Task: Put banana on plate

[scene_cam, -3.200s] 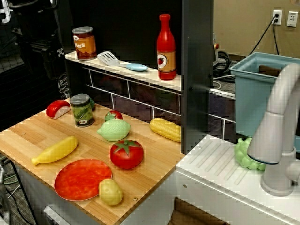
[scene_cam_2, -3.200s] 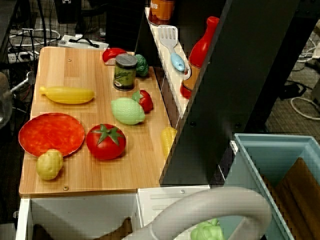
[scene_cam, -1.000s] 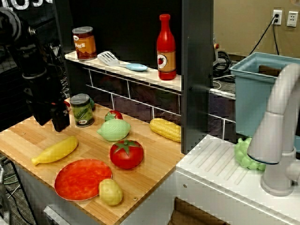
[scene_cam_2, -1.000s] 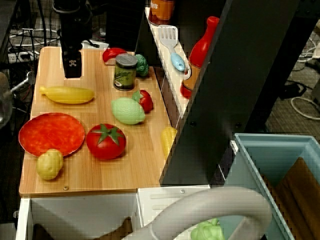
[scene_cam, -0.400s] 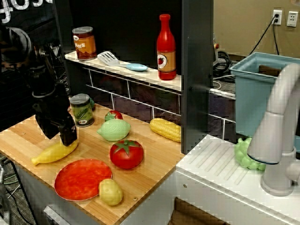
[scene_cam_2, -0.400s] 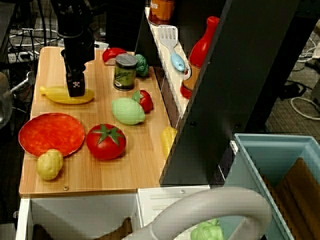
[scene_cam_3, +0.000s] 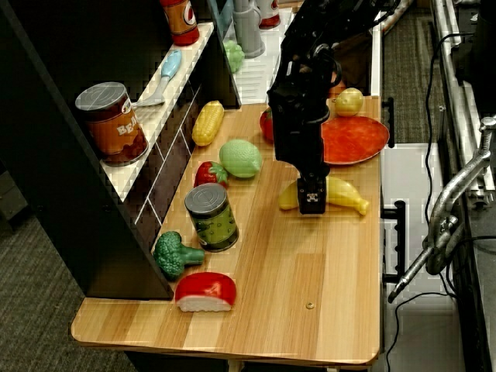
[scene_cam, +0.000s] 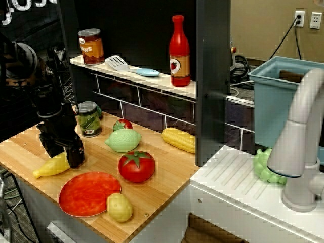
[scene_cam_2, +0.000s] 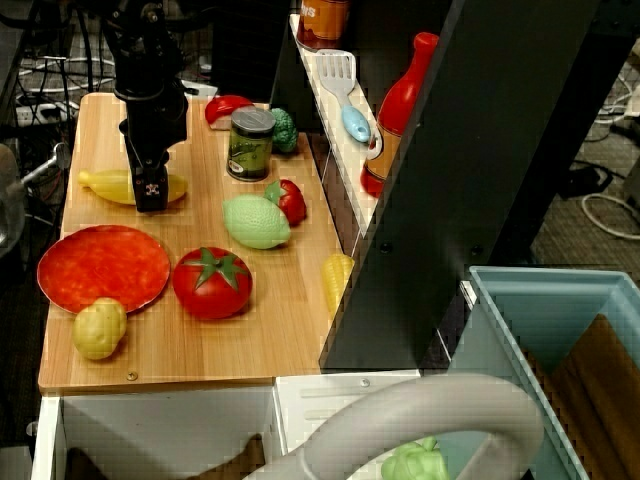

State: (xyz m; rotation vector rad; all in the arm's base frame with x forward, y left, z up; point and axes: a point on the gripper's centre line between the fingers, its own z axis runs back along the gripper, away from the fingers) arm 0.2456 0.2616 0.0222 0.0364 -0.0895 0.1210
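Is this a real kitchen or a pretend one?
It looks like a pretend play kitchen, probably in a lab. The wooden counter holds plastic food like a tomato and banana, there's a toy faucet, and a robot gripper is working there.

banana (scene_cam_2: 108, 185) middle behind end effector (scene_cam_2: 151, 192)

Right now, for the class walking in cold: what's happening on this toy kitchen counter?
A single robot arm has its claw lowered onto the yellow banana, which lies on the wooden counter. Whether the claw has closed on it cannot be told. The red-orange plate sits next to the banana, bare apart from a potato overlapping its rim. The tomato stands beside the plate.
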